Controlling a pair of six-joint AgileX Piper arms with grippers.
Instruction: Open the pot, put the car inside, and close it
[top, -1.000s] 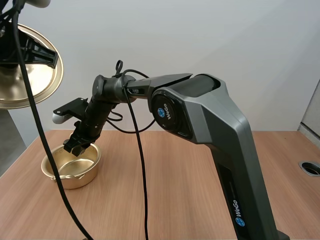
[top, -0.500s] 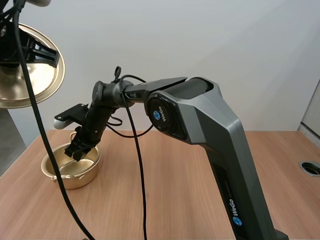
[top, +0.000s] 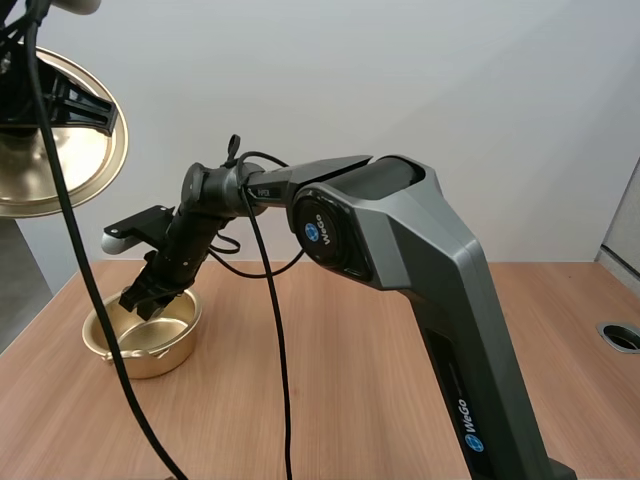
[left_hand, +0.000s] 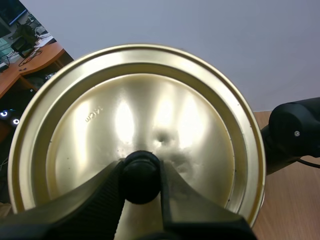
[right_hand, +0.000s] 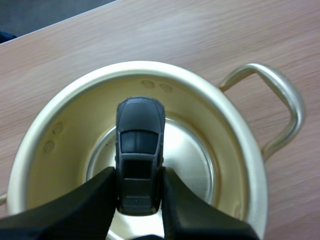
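Note:
A golden pot (top: 150, 345) stands open on the wooden table's left side. My right gripper (top: 140, 298) hangs over its mouth, tips just above the rim. In the right wrist view, the right gripper (right_hand: 140, 187) is shut on a small dark grey toy car (right_hand: 140, 145). The car hangs above the middle of the pot (right_hand: 210, 105), whose handle (right_hand: 280, 100) sticks out to one side. High up at the far left, the golden lid (top: 90, 150) is held tilted in the air. My left gripper (left_hand: 141, 175) pinches its black knob (left_hand: 141, 165).
My right arm's thick grey link (top: 430, 300) rises from the front right and spans the table's middle. A round cable hole (top: 622, 335) sits in the tabletop at the far right. The table's left edge runs close to the pot.
My right gripper has shifted a little to the left over the pot, still holding the car. The lid and left gripper have stayed in place.

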